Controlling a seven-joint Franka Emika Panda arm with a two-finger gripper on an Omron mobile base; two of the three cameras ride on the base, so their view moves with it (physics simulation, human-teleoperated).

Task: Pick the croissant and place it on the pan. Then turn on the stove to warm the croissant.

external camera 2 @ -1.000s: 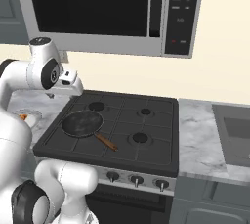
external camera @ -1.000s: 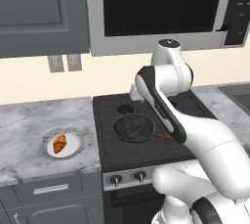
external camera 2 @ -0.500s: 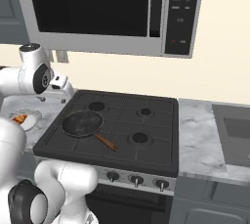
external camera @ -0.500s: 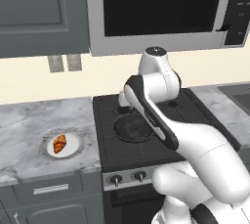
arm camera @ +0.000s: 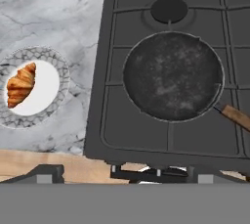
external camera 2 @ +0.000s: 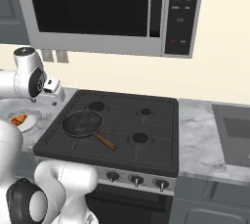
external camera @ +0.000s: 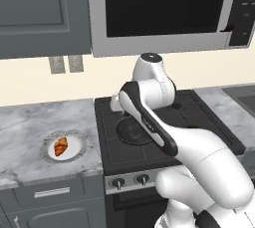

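Croissant (external camera: 61, 146) lies on the white plate (external camera: 75, 153) with the grey patterned rim, on the marble counter (external camera: 30, 127) at lower left of the left base view, just beside the stove (external camera: 112, 152). Not yet picked. The plate keeps it off the counter and near the cooktop's edge, so the carry to the pan should be short.

Pan (external camera 2: 82, 123) sits empty on the front burner at centre-left of the right base view, wooden handle (external camera 2: 106, 142) pointing toward the front knobs. Likely pre-staged so only the pastry needs moving.

End effector (external camera 2: 52, 94): released, jaws spread, nothing between them. It hangs high over the stove's edge nearest the plate, at centre-left of the right base view. Judgement: step in hand is the approach to the croissant.

View differences:
- Hand view looks straight down: croissant at middle left, pan at centre right, both clear of each other. It gives the pastry's lie on the plate.
- Left base view: arm covers part of the pan.
- Right base view: full pan, handle and knob row (external camera 2: 135, 180); croissant partly cut by the arm.
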